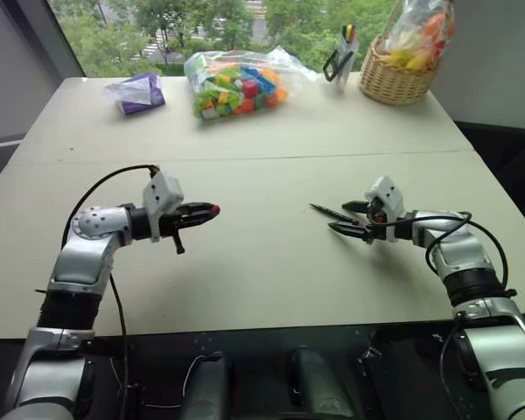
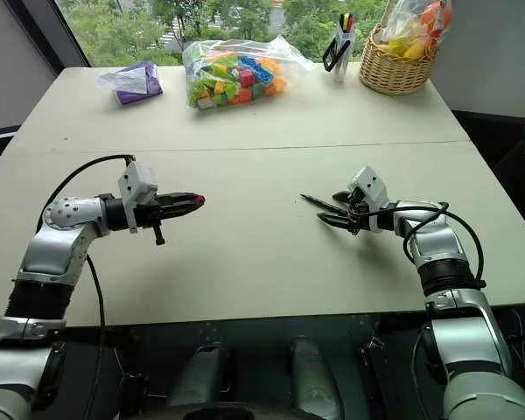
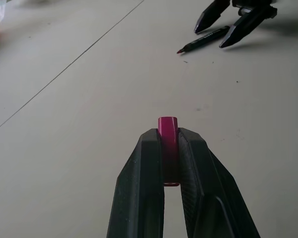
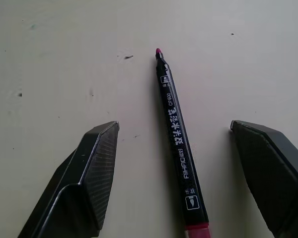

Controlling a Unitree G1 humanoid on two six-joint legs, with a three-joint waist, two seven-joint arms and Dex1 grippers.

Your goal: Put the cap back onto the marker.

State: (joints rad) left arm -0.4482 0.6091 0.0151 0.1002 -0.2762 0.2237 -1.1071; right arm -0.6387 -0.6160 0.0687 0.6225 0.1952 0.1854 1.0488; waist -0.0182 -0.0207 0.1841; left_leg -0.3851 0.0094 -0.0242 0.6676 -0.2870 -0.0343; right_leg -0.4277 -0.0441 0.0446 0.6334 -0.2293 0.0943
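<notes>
**Daylit table by the window**

You face a pale beige table [image 1: 245,140] with a seam across its top. Beyond its far edge a window [image 1: 201,22] shows green trees; grey walls [image 1: 9,61] flank it.

Bright, even daylight from the window [image 1: 201,26] behind the table [image 1: 262,262]; soft shadows, sharp focus, no glare.

A test room or lab, I stand at a plain beige worktop [image 1: 245,262], large window [image 1: 210,26] onto trees behind, bag of building blocks [image 1: 236,83], wicker basket [image 1: 398,79], pen holder [image 1: 341,57].
</notes>
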